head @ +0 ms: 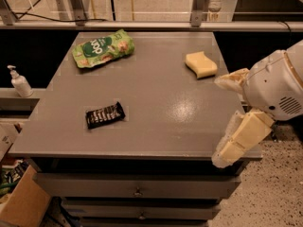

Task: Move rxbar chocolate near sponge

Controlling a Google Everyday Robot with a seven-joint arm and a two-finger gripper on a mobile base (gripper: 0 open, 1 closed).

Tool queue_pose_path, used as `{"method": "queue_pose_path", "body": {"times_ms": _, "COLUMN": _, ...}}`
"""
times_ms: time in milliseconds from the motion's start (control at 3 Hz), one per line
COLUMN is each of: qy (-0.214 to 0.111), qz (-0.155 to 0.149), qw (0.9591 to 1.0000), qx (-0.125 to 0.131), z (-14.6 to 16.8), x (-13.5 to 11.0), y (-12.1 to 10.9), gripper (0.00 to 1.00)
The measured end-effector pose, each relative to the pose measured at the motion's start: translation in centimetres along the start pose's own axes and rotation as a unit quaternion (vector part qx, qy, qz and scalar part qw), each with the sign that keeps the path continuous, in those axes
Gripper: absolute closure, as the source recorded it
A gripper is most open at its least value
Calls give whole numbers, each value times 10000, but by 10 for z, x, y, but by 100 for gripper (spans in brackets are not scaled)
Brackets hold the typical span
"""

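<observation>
While the gripper [218,122] hangs at the right edge of the table [156,79], its jaws spread wide and holding nothing, the chocolate bar [105,115] lies flat near the front left, well apart from the sponge [200,64] at the back right. The bar is thin and flat, so the fingers may skid over its wrapper or push it off the front edge. A wide swing could also knock the sponge.

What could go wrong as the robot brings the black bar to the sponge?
The open pincer hangs at the right edge of the table, far from the rxbar chocolate. The bar lies flat near the front edge, so a poor grasp might push it off. The sponge sits near the right edge; careless placement could knock it off.
</observation>
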State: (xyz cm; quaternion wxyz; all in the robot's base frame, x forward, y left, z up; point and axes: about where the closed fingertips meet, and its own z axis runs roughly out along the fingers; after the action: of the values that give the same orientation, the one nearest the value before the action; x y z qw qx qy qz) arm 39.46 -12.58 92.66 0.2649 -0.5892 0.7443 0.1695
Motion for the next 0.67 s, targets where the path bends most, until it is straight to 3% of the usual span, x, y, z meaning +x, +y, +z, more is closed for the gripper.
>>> {"method": "queue_pose_path", "body": {"times_ms": 667, "qy": -824, "qz": 421, "qw": 9957, "qx": 86, "z": 59, "x": -6, "y": -1, "gripper": 0}}
